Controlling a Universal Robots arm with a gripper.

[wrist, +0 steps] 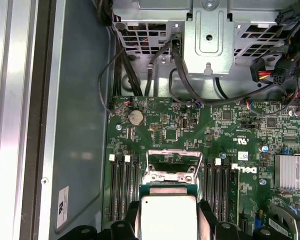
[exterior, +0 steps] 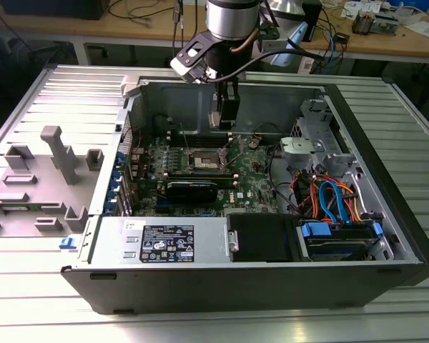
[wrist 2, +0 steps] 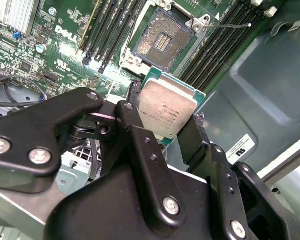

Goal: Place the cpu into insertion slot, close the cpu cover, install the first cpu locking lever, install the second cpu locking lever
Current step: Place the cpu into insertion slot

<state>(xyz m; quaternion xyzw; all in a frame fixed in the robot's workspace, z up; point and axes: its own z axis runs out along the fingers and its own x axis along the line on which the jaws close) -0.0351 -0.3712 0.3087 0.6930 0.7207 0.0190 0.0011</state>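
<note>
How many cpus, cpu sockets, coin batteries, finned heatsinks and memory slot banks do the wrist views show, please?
cpu, held between the jaws: 1
cpu socket, open and empty: 1
coin battery: 1
finned heatsink: 1
memory slot banks, one on each side of the socket: 2
Total: 6

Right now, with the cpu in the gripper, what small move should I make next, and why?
Probably lower the gripper toward the insertion slot, correcting sideways as needed. It is shut on the cpu, clear above the motherboard, and the slot lies open with bare contacts.
</note>
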